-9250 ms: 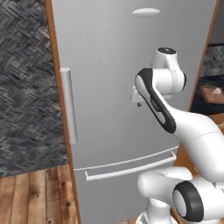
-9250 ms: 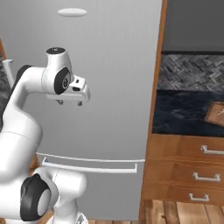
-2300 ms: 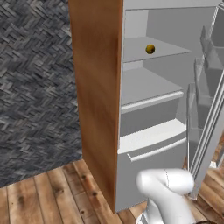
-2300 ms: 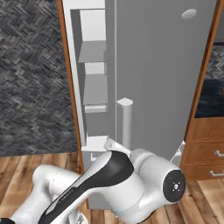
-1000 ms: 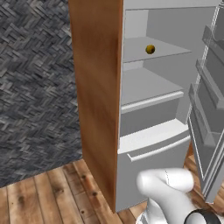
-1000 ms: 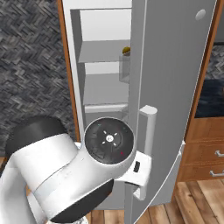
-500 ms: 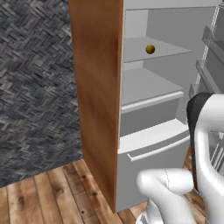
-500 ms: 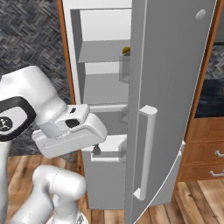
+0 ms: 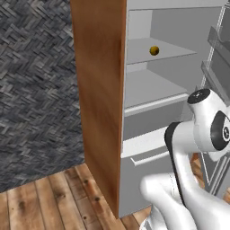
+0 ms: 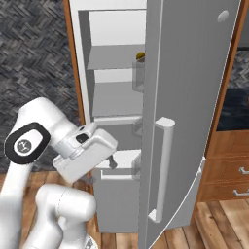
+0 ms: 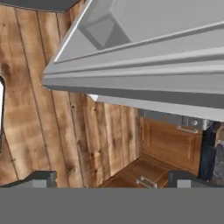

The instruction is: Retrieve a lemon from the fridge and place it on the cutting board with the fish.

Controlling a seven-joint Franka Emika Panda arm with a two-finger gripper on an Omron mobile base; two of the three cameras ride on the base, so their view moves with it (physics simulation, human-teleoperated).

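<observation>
You have the fridge (image 9: 148, 112) door swung open, but the lemon (image 9: 154, 50) sits untouched on the upper shelf, well above your fingers (image 11: 111, 178), which hang spread apart and empty.

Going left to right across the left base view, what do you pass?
Dark woven wall → the fridge's wood-brown side panel → the lemon on an inner shelf → the arm's white joint → the open fridge door's shelves at the right edge.
</observation>
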